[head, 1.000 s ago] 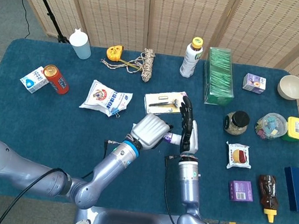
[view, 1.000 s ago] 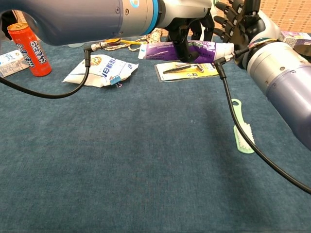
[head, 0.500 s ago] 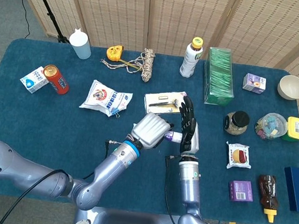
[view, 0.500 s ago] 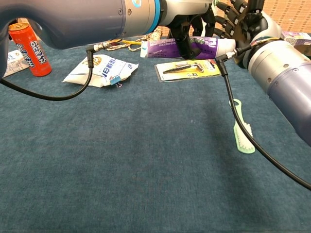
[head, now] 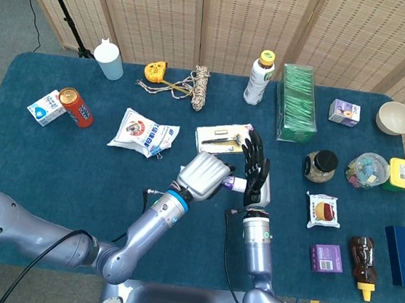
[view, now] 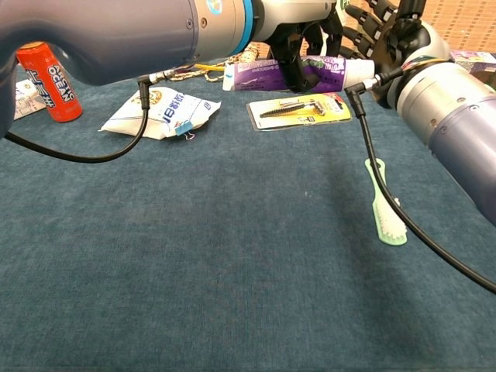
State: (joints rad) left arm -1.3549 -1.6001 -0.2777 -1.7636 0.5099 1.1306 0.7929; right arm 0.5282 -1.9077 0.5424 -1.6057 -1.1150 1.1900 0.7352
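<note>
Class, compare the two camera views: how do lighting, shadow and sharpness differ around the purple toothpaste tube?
Head view: even, soft light, no glare; the purple toothpaste tube is mostly hidden between the left hand and right hand. Chest view: tube sharp, near arms loom large and cropped, soft shadow beside the pale green toothbrush.

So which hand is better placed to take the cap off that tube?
Right, probably. The left hand already grips the tube around its middle, and the right hand, fingers spread, sits at the cap end.
</note>
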